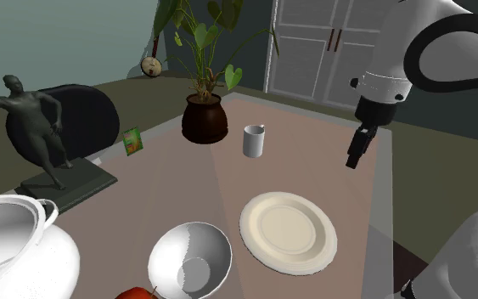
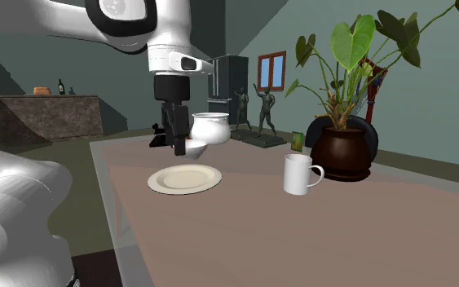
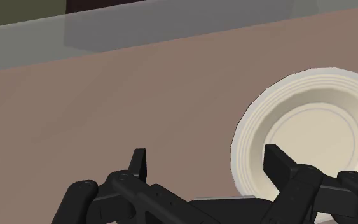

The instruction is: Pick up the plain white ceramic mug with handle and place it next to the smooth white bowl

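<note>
- White mug (image 1: 254, 141), 1, upright on the brown table (image 1: 228, 187) near the potted plant (image 1: 205, 117), well apart from the 1 grey-white bowl (image 1: 190, 260); handle hard to make out in shoulder view
- Red object (image 1: 135, 294) by the bowl, cut off at frame edge
- 1 cream plate (image 1: 288, 231), partly behind a finger in wrist view
- Gripper (image 1: 355, 157) hangs above the table, apart from the mug; 2 fingers spread wide, gripping nothing

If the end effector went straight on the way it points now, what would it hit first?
Most likely the bare tabletop, just beside the rim of the cream plate. The end effector is open with nothing between its fingers, though depth is unclear.
</note>
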### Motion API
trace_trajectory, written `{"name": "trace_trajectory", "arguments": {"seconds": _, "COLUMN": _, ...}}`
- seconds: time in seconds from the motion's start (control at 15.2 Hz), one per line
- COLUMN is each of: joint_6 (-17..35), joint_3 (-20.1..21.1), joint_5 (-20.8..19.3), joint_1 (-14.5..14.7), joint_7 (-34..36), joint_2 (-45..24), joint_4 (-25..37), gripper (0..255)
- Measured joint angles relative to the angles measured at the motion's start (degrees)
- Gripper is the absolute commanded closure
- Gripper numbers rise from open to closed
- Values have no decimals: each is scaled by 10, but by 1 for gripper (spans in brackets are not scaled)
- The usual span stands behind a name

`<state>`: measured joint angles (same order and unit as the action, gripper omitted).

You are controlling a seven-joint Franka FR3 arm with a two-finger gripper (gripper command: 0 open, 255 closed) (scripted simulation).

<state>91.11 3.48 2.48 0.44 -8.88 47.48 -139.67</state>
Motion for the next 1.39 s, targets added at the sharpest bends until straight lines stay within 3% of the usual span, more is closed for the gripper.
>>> {"name": "trace_trajectory", "arguments": {"seconds": 0.2, "joint_6": 9, "joint_3": 1, "joint_5": -3, "joint_1": 2, "joint_7": -8, "joint_2": -30, "joint_4": 18, "gripper": 0}}
{"name": "trace_trajectory", "arguments": {"seconds": 0.73, "joint_6": 60, "joint_3": 2, "joint_5": -28, "joint_1": 8, "joint_7": -60, "joint_2": -231, "joint_4": 146, "gripper": 0}}
{"name": "trace_trajectory", "arguments": {"seconds": 1.39, "joint_6": 49, "joint_3": 21, "joint_5": -63, "joint_1": 23, "joint_7": -104, "joint_2": -486, "joint_4": 384, "gripper": 0}}
